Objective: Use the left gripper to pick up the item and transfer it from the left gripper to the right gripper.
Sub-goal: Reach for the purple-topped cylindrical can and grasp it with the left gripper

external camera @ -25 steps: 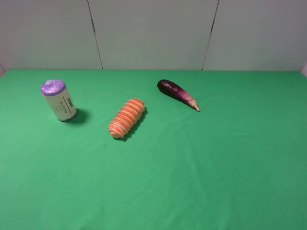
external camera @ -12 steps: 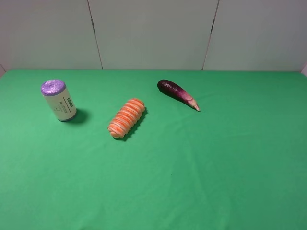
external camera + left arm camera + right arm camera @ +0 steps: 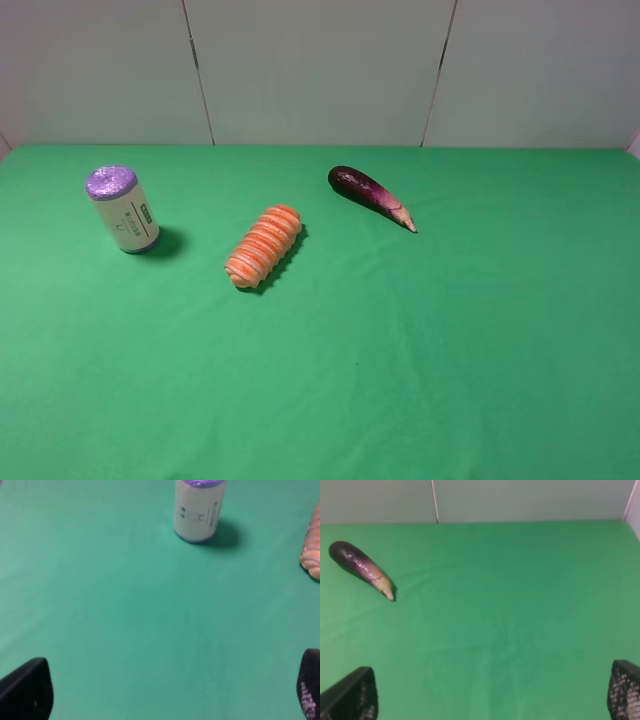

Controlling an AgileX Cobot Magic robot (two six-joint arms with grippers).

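Observation:
The item [image 3: 124, 209], a cream-white cylinder with a crinkled purple top and a small printed label, stands upright at the far left of the green table. It also shows in the left wrist view [image 3: 198, 509], well ahead of my left gripper [image 3: 167, 692]. That gripper is open and empty, with only its black fingertips [image 3: 27, 690] in view. My right gripper [image 3: 490, 692] is open and empty too, its fingertips [image 3: 350, 695] wide apart over bare cloth. Neither arm shows in the exterior high view.
An orange-and-white ribbed roll [image 3: 264, 245] lies near the table's middle; its end shows in the left wrist view [image 3: 312, 545]. A dark purple eggplant [image 3: 370, 196] lies farther back, also in the right wrist view [image 3: 361, 569]. A pale panelled wall [image 3: 320, 70] bounds the table's far edge.

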